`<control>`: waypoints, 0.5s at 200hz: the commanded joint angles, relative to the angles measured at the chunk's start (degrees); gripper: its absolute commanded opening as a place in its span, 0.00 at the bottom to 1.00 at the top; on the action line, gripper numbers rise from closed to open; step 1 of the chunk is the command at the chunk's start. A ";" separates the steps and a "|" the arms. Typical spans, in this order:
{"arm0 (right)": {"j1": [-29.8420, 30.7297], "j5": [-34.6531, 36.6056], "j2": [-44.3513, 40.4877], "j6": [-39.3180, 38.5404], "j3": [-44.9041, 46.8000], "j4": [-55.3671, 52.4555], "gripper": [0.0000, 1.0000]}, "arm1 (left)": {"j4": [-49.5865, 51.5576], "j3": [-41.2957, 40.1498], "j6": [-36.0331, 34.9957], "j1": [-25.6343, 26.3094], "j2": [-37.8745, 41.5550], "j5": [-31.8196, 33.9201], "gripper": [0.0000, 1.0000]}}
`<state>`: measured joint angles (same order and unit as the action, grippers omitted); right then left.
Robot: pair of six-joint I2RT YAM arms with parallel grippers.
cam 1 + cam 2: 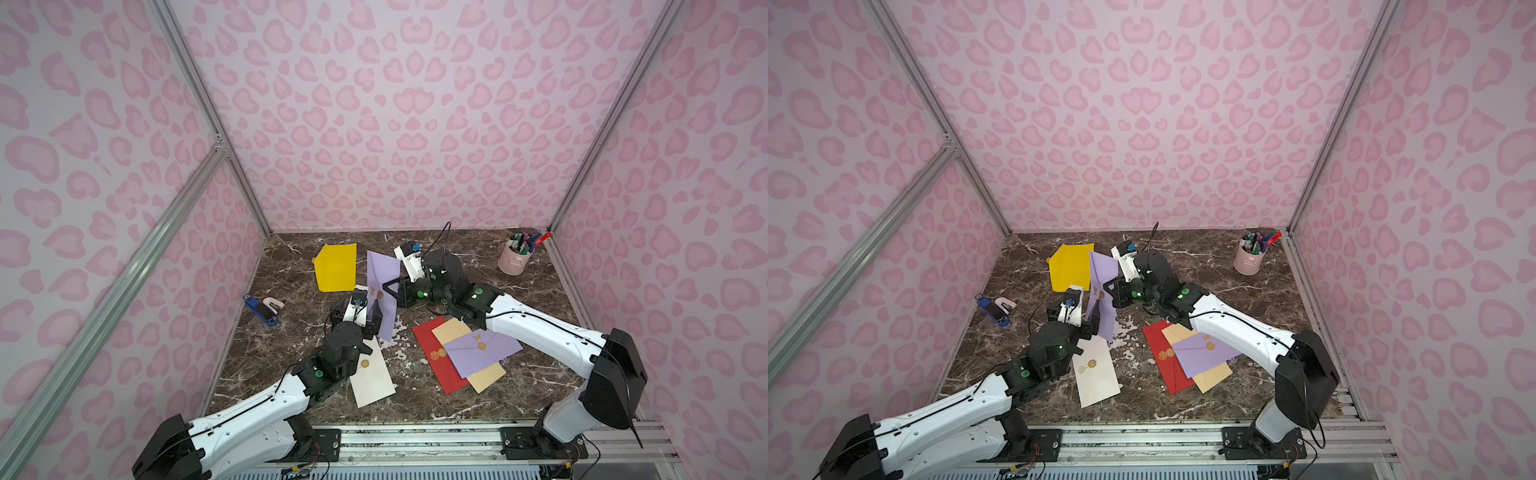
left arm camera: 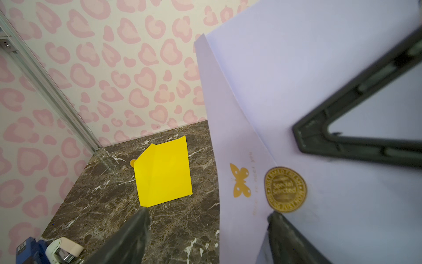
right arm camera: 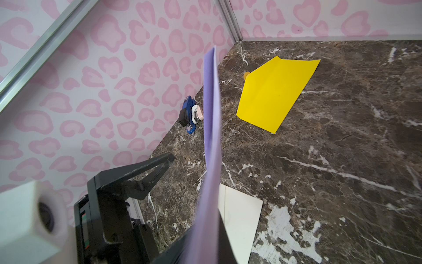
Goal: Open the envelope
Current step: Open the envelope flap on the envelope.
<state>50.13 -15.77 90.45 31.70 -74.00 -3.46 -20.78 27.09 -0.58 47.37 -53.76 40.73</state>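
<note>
Lilac envelope point(image 1: 382, 274): on edge, nearly upright over mid-counter point(image 1: 519, 307), clear of the other envelopes, flap face toward the left arm.
Flap: folded down; gold seal point(image 2: 285, 189) at its tip, gold butterfly print point(image 2: 239, 180) just beside it. Cannot tell whether the seal is stuck.
Right hand point(image 1: 388, 289): pinched tight on the envelope's long edge, carrying it.
Left hand point(image 2: 207, 214): spread wide, gripping nothing. One fingertip point(image 2: 274, 217) is just under the seal; the other is out over the bare counter, with the envelope's edge between them.
Yellow envelope point(image 1: 336, 268): flat, near the back wall.
White envelope point(image 1: 374, 374): flat, partly under the left arm.
Pile by the right arm: red envelope point(image 1: 436, 357), cream envelope point(image 1: 486, 376), second lilac envelope point(image 1: 482, 351) on top.
Back corner: pink cup of pens point(image 1: 515, 259).
Left wall: blue stapler point(image 1: 262, 309).
</note>
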 commanded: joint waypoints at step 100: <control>0.19 -2.24 0.48 -0.41 -0.75 -2.75 0.00 | -2.08 0.08 0.58 -0.28 -0.26 0.59 0.82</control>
<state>50.15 -15.99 90.65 31.66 -74.30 -3.86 -20.80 27.09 -0.38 47.27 -53.82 40.53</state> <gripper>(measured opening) 0.049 0.824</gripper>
